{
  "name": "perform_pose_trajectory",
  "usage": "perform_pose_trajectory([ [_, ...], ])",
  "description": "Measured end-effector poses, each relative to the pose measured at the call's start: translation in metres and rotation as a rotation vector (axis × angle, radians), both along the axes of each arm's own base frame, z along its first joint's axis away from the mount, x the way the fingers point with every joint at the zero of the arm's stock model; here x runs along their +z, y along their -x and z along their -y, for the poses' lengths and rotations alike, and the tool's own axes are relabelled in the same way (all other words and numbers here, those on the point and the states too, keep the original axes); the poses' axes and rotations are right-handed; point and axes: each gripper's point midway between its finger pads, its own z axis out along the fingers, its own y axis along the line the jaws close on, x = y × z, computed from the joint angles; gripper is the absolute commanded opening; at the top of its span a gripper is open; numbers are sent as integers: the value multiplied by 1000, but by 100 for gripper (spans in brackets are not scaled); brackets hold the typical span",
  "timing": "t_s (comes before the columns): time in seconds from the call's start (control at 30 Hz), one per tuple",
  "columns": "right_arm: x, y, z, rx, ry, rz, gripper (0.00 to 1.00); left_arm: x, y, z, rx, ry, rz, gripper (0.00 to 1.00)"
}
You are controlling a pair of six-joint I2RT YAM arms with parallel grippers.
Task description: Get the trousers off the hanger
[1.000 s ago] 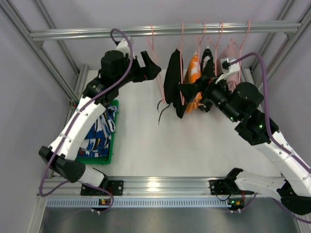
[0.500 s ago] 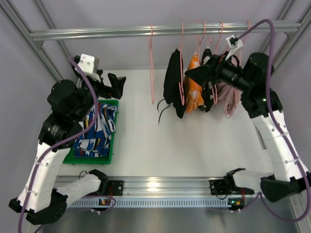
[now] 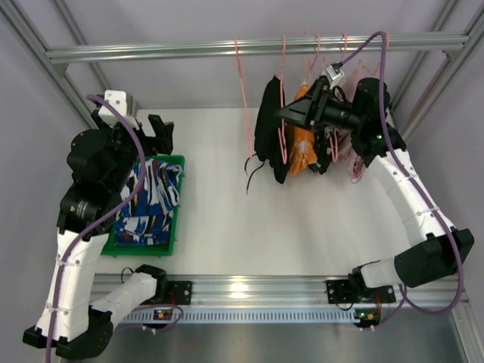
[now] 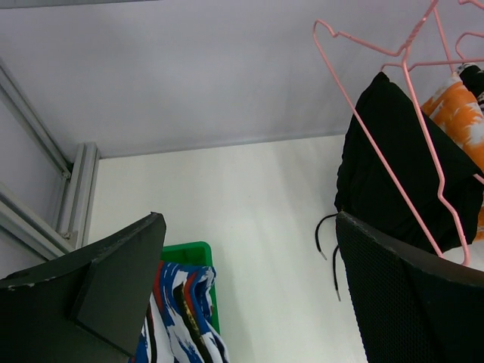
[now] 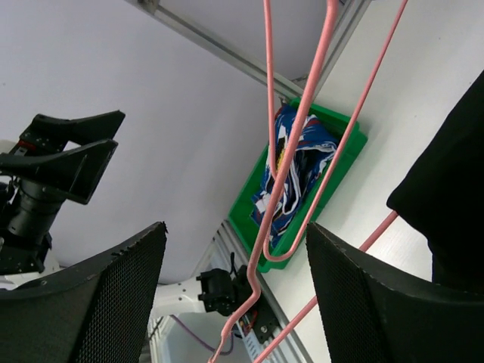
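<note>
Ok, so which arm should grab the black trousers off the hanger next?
The right one. Its tool is up at the rail, right beside the black trousers, jaws apart. The left tool hovers far off over the green bin where the blue trousers lie.

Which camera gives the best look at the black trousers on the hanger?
The top external view: it shows the black trousers nearly whole, draped over a pink hanger, drawstrings dangling. The left wrist view has them partly behind its own finger; the right wrist view catches only a black edge.
</note>
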Motion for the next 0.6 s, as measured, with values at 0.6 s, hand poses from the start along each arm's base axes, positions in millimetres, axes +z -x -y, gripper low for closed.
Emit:
perform_pose_trajectory([
  [0.6, -13, -37, -29, 10, -156, -127, 43, -2, 0, 3, -16, 43, -13, 99],
])
